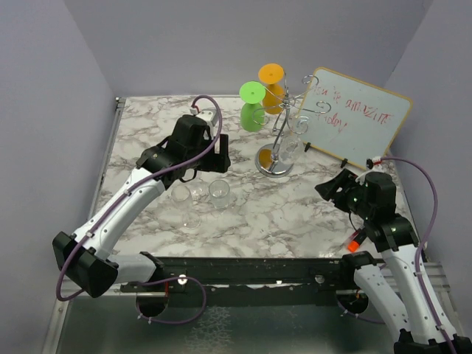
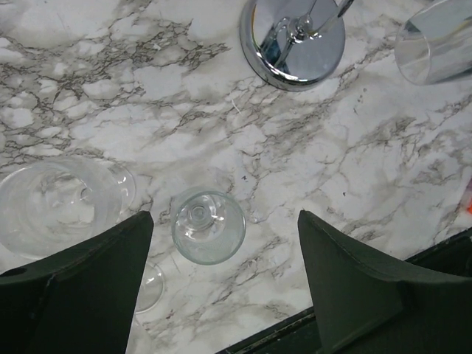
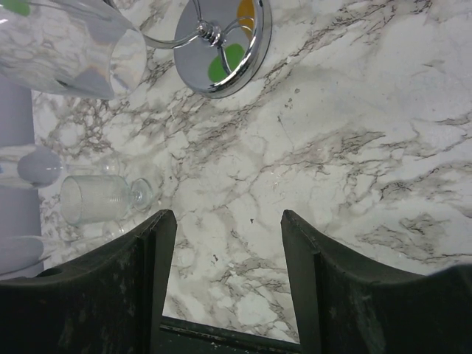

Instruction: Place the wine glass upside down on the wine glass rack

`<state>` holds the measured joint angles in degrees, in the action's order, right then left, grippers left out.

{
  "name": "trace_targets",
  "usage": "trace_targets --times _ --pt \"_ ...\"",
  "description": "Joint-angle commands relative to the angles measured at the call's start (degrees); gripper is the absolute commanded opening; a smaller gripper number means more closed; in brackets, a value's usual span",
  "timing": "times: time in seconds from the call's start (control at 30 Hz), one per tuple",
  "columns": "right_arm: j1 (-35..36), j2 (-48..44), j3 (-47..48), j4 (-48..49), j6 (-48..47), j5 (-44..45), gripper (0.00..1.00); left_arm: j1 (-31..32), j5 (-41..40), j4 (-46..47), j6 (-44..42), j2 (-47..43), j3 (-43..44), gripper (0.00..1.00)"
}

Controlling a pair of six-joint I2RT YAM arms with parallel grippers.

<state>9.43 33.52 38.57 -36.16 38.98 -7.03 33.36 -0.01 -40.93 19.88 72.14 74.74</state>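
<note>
The chrome wine glass rack [image 1: 284, 122] stands at the back middle on its round base [image 2: 293, 38], which also shows in the right wrist view [image 3: 221, 44]. A clear wine glass [image 2: 209, 226] stands upright on the marble, also seen from above [image 1: 219, 190]. My left gripper [image 2: 225, 220] is open and hovers above it, with the glass between the fingers, nearer the left one. My right gripper [image 3: 227, 217] is open and empty over bare marble at the right [image 1: 333, 184].
A green glass [image 1: 252, 103], an orange glass [image 1: 271, 80] and a clear glass [image 3: 74, 48] hang on the rack. Other clear glasses [image 1: 182, 194] stand left of the target. A white board with red writing [image 1: 359, 118] leans at the back right. Walls enclose the table.
</note>
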Motion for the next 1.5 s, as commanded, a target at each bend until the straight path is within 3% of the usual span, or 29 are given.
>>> trace_targets --times 0.0,0.2,0.43,0.8,1.07,1.3,1.47 --pt "0.1 0.4 -0.8 -0.9 0.0 2.7 0.64 2.1 -0.1 -0.9 0.6 2.8 -2.3 0.75" --pt "0.1 1.1 -3.0 1.0 4.1 2.7 0.64 5.7 -0.6 -0.6 0.9 7.7 -3.9 0.60" --pt "0.1 1.3 -4.8 3.1 6.2 3.2 0.64 6.5 0.6 -0.6 0.2 11.6 -6.0 0.56" --pt "0.1 4.3 -5.3 5.7 7.0 2.0 0.63 6.5 4.8 3.1 -0.7 15.0 -9.6 0.32" --pt "0.1 3.0 -7.8 7.6 8.9 1.1 0.63 7.2 5.7 3.3 -1.3 14.8 -8.2 0.00" --pt "0.1 4.2 -10.8 12.2 10.6 -4.9 0.64 11.6 1.6 6.6 2.2 13.1 -5.3 0.00" --pt "0.1 4.7 -13.0 14.1 15.8 -9.2 0.71 16.2 -3.9 19.8 8.2 8.6 -11.7 0.00"
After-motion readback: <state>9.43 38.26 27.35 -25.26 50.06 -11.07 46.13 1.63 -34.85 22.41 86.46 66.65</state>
